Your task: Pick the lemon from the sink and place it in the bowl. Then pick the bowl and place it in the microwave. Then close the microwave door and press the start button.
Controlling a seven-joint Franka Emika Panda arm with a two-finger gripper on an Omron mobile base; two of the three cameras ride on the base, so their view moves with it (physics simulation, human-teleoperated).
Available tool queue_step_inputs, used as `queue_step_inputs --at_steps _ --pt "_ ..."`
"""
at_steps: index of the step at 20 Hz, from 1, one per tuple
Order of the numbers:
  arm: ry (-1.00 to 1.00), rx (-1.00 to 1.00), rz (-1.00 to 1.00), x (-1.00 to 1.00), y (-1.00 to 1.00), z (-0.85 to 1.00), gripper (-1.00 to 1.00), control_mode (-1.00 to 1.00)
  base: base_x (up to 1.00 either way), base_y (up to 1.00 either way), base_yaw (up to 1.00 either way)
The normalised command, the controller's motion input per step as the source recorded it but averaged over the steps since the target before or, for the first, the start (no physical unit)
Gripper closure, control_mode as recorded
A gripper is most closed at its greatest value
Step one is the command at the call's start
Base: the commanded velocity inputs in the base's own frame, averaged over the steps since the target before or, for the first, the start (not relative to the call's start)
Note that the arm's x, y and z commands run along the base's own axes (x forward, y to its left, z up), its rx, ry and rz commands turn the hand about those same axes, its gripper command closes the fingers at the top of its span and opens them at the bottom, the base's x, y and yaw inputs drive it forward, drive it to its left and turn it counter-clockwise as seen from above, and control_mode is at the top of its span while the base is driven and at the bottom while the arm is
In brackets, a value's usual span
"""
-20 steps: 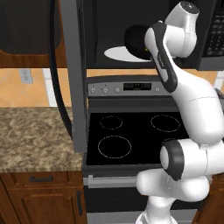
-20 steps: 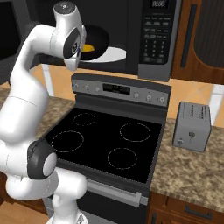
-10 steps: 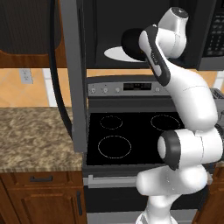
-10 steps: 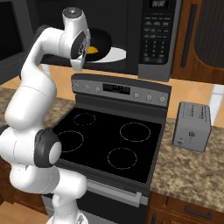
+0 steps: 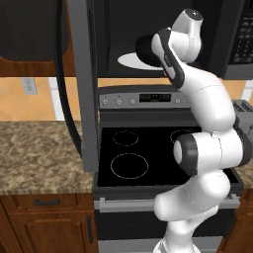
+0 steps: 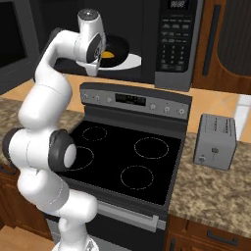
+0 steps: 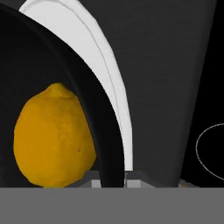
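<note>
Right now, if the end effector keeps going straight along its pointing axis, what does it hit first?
Probably the bowl, holding the lemon, on the microwave's turntable plate. Depth is unclear.

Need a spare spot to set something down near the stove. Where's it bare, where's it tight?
Bare: speckled granite counter left of the black four-ring stove, and counter in front of the small grey toaster. Tight: dark microwave cavity, where the glossy black bowl with the yellow-orange lemon covers the white turntable.

A kitchen: stove [image 6: 122, 157], toaster [image 6: 214, 141], microwave [image 6: 179, 41], wooden cabinets [image 5: 47, 225].
</note>
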Motion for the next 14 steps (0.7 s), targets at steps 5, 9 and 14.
queue_step_inputs --at_steps 5,9,14 --pt "0.0 0.0 0.0 0.54 -0.04 -0.04 1.0 -1.0 0.0 0.0 0.0" --pt "0.0 0.0 0.0 0.33 0.0 -0.23 -1.0 -1.0 0.0 0.0 0.0" --pt "0.0 0.0 0.0 0.04 0.0 -0.03 -1.0 -1.0 0.0 0.0 0.0"
